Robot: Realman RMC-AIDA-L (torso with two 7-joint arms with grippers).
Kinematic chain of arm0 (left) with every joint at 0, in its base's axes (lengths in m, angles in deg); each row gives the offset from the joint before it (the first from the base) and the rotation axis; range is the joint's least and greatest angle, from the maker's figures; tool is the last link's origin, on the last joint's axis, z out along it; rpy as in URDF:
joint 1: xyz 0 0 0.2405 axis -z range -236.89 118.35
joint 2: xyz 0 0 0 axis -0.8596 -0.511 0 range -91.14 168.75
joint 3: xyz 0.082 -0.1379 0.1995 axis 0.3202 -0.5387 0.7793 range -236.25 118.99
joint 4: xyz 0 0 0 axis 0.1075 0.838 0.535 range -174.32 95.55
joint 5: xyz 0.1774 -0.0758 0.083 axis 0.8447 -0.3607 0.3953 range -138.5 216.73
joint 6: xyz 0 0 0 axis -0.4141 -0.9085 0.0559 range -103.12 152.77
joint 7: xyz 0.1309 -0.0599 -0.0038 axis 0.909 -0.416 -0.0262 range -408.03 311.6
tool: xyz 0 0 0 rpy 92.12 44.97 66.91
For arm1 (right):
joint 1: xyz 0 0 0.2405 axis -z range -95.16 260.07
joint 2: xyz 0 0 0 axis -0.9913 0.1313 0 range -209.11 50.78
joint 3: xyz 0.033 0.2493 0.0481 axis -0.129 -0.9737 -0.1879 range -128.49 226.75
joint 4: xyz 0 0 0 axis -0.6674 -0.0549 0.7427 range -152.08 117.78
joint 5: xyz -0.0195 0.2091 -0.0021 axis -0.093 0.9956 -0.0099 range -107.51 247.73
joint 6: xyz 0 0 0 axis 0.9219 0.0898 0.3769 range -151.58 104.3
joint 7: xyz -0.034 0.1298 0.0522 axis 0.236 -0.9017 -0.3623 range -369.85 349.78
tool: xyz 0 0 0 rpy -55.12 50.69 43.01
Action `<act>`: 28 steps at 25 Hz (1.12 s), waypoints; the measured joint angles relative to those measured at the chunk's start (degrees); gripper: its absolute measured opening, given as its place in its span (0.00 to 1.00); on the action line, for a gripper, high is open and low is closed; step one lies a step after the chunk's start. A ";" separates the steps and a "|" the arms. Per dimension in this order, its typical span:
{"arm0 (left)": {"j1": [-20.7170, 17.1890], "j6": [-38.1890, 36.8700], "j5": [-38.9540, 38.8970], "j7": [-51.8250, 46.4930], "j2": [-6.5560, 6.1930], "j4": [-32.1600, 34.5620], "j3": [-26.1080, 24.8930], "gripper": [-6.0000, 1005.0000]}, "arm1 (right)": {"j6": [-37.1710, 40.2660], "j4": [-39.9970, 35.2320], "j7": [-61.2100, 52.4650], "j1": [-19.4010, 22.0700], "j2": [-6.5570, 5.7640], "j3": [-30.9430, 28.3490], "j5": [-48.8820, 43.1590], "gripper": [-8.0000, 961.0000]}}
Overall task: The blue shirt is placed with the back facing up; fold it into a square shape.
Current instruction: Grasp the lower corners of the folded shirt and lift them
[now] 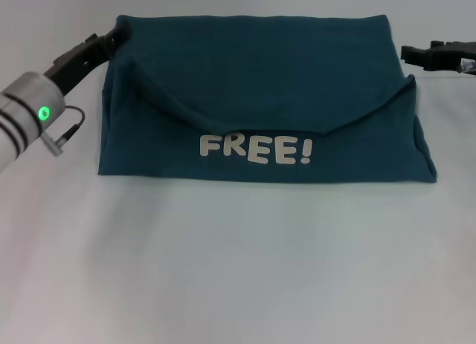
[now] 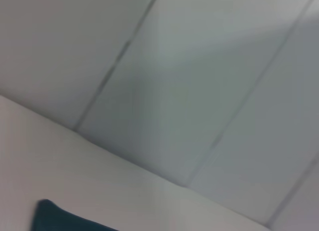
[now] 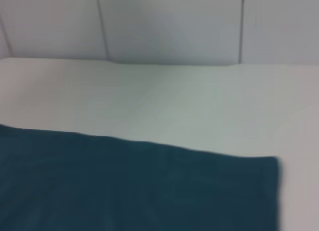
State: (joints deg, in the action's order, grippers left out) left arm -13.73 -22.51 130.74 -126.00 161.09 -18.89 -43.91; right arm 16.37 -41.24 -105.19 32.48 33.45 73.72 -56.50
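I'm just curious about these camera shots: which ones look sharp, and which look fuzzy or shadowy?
Head view: evenly lit and sharp, the blue shirt and its white lettering crisp. Left wrist view: soft and hazy, with a broad dim shadow across the wall panels. Right wrist view: the shirt's edge looks blurred.

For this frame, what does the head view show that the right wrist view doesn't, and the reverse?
Only the head view shows the white "FREE!" lettering, the folded flaps, and both grippers: the left gripper at the far left corner, the right gripper beside the far right corner. Of these two, only the right wrist view shows the panelled wall. Both show the blue shirt on the white table.
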 joint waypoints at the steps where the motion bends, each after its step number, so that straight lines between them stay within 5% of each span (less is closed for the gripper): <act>1: -0.90 -1.31 0.01 -1.08 -0.13 0.53 1.25 0.57 | 2.70 -0.88 -1.07 0.75 -0.08 0.13 -0.03 0.59; 8: -10.60 -9.82 0.12 -9.03 0.68 8.34 11.49 0.80 | 23.40 -7.82 -9.07 8.06 -0.06 0.23 -0.04 0.66; 12: -12.72 -10.23 0.16 -9.02 0.74 10.05 14.58 0.86 | 28.25 -9.63 -13.10 10.33 -0.25 0.37 -0.03 0.66; 20: -15.67 -9.07 10.70 -7.90 0.83 14.91 17.99 0.86 | 38.26 -11.33 -20.64 14.30 -1.91 -0.15 -0.01 0.66; 28: -16.07 -1.26 16.25 -1.88 1.38 14.90 18.65 0.85 | 39.86 -11.41 -25.55 15.34 -2.54 -0.09 -0.12 0.65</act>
State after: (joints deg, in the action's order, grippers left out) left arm -29.80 -23.77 146.99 -127.88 162.48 -3.99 -25.25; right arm 56.23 -52.65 -130.74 47.82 30.91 73.63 -56.62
